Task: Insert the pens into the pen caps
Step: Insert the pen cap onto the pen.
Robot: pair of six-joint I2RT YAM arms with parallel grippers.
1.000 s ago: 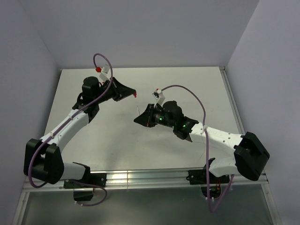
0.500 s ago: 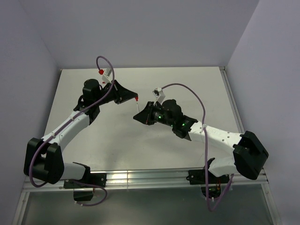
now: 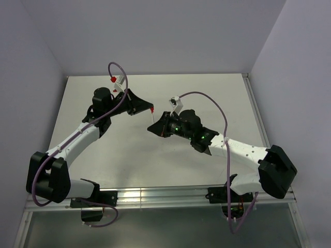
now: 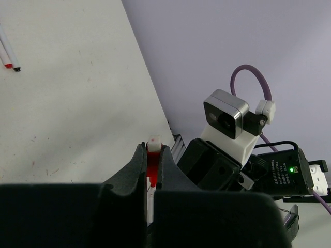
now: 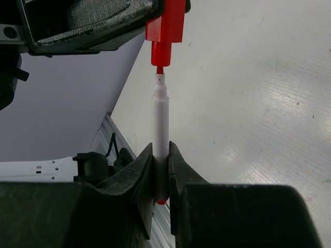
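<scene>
My left gripper [image 4: 151, 150] is shut on a red pen cap [image 4: 152, 163], which has a white end at the fingertips. My right gripper [image 5: 161, 155] is shut on a thin white pen [image 5: 161, 124] that stands straight up from its jaws. The pen's red tip sits right at the open mouth of the cap [image 5: 165, 31], in line with it. From above, the cap [image 3: 152, 110] and the pen [image 3: 153, 120] meet over the middle of the table between the two grippers. Two more pens [image 4: 6, 49] lie side by side on the table, apart from both grippers.
Purple cables [image 3: 207, 98] loop over both wrists. The right wrist camera [image 4: 225, 116] is close in front of the left gripper. A metal rail [image 3: 155, 195] runs along the table's near edge, and walls close the back and both sides.
The left gripper has carried the cap down and to the right, toward the pen. The right gripper has shifted slightly up, so the gap between cap and pen tip has closed.
</scene>
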